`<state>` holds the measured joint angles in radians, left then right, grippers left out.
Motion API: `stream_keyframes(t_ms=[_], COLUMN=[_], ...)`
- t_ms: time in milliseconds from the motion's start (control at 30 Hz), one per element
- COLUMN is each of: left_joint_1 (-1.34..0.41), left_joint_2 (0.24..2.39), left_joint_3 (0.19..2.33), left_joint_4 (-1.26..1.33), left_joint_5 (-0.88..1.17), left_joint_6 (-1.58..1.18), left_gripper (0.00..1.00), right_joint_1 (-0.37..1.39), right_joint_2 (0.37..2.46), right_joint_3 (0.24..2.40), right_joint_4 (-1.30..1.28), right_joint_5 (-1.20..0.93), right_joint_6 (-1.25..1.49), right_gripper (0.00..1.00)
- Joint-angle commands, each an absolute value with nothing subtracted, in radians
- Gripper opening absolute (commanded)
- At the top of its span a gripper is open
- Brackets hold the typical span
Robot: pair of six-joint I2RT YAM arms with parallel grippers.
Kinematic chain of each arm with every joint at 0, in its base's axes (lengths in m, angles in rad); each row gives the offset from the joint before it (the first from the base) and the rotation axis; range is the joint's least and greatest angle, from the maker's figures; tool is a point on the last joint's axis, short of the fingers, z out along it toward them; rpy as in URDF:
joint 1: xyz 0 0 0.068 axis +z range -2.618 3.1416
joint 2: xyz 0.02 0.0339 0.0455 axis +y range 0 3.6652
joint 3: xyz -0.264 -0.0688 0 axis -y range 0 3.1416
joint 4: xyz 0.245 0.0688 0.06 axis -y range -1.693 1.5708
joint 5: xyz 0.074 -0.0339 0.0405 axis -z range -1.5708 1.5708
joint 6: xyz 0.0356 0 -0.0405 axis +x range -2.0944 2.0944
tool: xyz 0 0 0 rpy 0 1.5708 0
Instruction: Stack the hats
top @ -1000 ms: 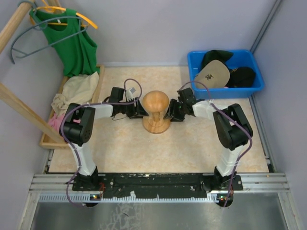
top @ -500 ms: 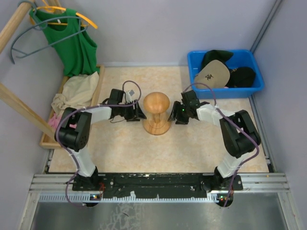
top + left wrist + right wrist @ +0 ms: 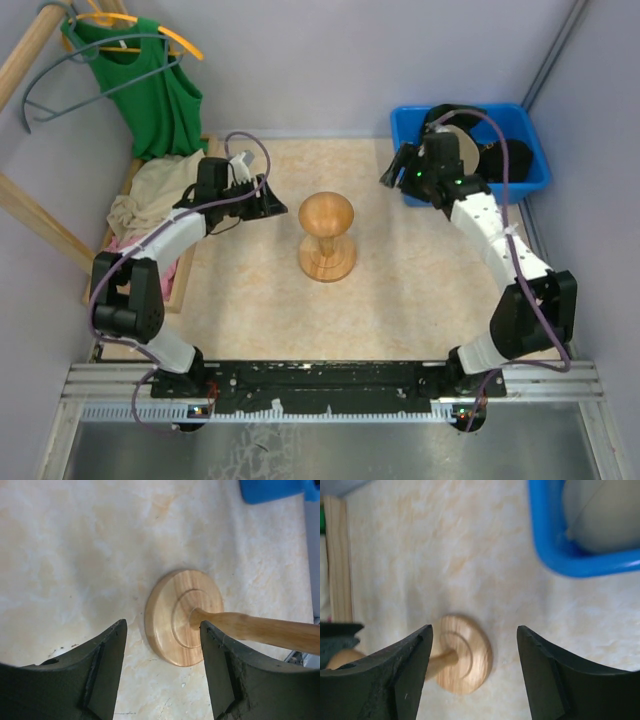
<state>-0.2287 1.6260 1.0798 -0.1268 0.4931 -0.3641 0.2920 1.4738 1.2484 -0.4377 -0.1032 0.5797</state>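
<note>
The hats lie in a blue bin at the back right: a black one, a dark one behind it, and a tan one largely hidden under my right arm. A bare wooden hat stand rises mid-table. My left gripper hovers left of the stand, open and empty; its wrist view shows the stand's round base past the fingers. My right gripper hangs open and empty by the bin's front-left corner, facing the stand.
A green sleeveless top hangs on a hanger at the back left. Below it a wooden tray holds cream and pink cloths. A slanted wooden pole crosses the left side. Walls close in on three sides.
Both grippers have drawn back from the stand: the left one up and to the left, the right one up toward the blue bin. Both jaws stand wider.
</note>
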Motion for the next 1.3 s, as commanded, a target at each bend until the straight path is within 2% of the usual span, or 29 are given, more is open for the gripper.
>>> stream_keyframes(t_ms=[0, 167, 267, 600, 800, 1067, 1267], left_joint_1=[-0.232, -0.231, -0.230, -0.227, -0.220, -0.212, -0.209], left_joint_2=[1.560, 1.532, 1.521, 1.534, 1.568, 1.623, 1.644], left_joint_3=[1.116, 1.123, 1.124, 1.129, 1.140, 1.173, 1.198], left_joint_4=[-0.116, -0.089, -0.080, -0.073, -0.086, -0.090, -0.097], left_joint_5=[0.530, 0.561, 0.589, 0.640, 0.636, 0.654, 0.657], left_joint_6=[-0.316, -0.305, -0.304, -0.286, -0.264, -0.259, -0.256], left_gripper=[0.67, 0.68, 0.68, 0.70, 0.71, 0.71, 0.71], right_joint_1=[0.187, 0.084, 0.030, -0.130, -0.205, -0.256, -0.273], right_joint_2=[1.489, 1.603, 1.695, 1.873, 1.990, 2.197, 2.273], right_joint_3=[1.405, 1.532, 1.601, 1.725, 1.877, 2.091, 2.162], right_joint_4=[-0.480, -0.471, -0.444, -0.285, -0.342, -0.377, -0.385], right_joint_5=[0.044, 0.153, 0.150, 0.140, 0.098, -0.306, -0.420], right_joint_6=[0.508, 0.468, 0.455, 0.437, 0.437, 0.387, 0.388], right_gripper=[0.71, 0.91, 0.97, 0.99, 0.98, 0.98, 0.96])
